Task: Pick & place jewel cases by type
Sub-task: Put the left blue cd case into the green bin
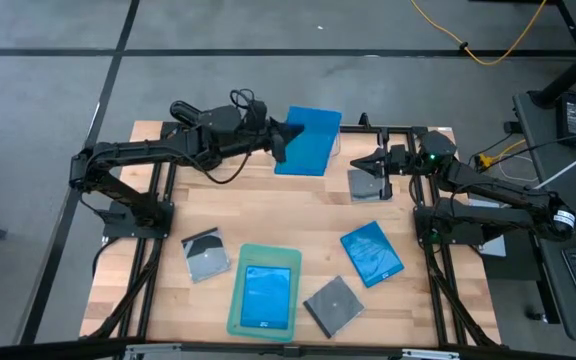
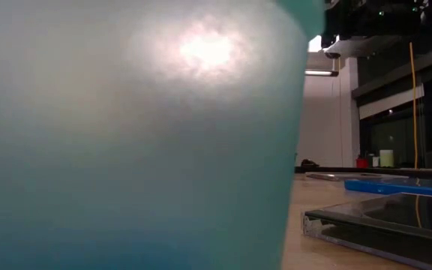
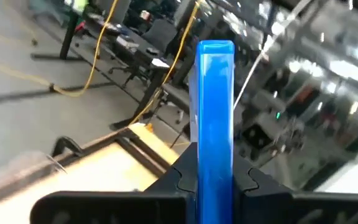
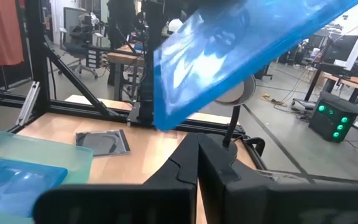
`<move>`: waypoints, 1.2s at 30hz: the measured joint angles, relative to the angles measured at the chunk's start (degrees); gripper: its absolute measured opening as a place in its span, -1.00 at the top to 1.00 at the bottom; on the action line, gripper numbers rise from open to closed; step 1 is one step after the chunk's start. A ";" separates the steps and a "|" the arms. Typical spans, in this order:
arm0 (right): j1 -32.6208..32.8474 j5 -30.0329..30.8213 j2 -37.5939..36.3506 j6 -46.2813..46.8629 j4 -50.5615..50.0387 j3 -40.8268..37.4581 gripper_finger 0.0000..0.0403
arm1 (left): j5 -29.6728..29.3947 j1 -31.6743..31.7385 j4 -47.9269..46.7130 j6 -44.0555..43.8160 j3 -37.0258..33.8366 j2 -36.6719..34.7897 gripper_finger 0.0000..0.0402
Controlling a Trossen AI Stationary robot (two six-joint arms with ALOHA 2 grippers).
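A wooden table (image 1: pixel 268 215) seen from above, framed by black rails, with two dark robot arms reaching toward its far edge.

The left gripper (image 1: pixel 280 138) is near the middle of the far edge, its fingers clamped on the edge of a bright blue jewel case (image 1: pixel 306 140), which is held above the table. In the left wrist view this case (image 3: pixel 215 124) stands edge-on and upright between the two dark fingers (image 3: pixel 178 180).

The right gripper (image 1: pixel 360 164) is near the far right corner, pointing toward the held case, its fingers together and holding nothing. A grey jewel case (image 1: pixel 366 185) lies just beside it on the table.

Near the front edge lies a pale green flat tray (image 1: pixel 265 288), with a second blue jewel case (image 1: pixel 267 295) lying flat inside it. To the tray's left, a dark grey case showing a disc (image 1: pixel 205 255) lies on the wood. To the tray's right, another grey disc case (image 1: pixel 332 304) lies tilted near the front edge. Beyond that one, toward the right edge, a third blue case (image 1: pixel 372 252) lies flat.

In the low view the tray's wall (image 2: pixel 126 135) fills most of the frame.
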 joint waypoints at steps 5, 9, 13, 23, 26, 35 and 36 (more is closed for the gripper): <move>0.00 0.00 -0.04 0.73 0.00 -0.01 0.97 | 2.93 -0.02 -0.44 14.61 0.00 0.00 0.91; -0.02 0.04 -0.04 1.53 0.00 -0.02 0.97 | 5.52 -0.02 -0.46 27.17 0.00 0.00 0.91; -0.02 0.07 -0.04 2.23 0.02 0.00 0.97 | 6.37 -0.02 -0.46 40.93 0.00 0.00 0.91; -0.04 0.11 -0.02 5.05 0.00 -0.01 0.97 | -0.83 -0.64 0.22 76.83 0.00 0.00 0.91; -0.04 0.13 -0.02 5.17 -0.02 0.00 0.97 | -4.83 -1.55 2.50 86.80 0.00 0.02 0.91; -0.04 1.25 0.00 6.54 -0.52 0.00 0.97 | -14.10 -5.05 5.67 112.52 0.00 0.02 0.91; -0.02 1.25 0.00 6.53 -0.52 0.00 0.97 | -14.90 -5.45 5.62 115.17 0.00 0.04 0.91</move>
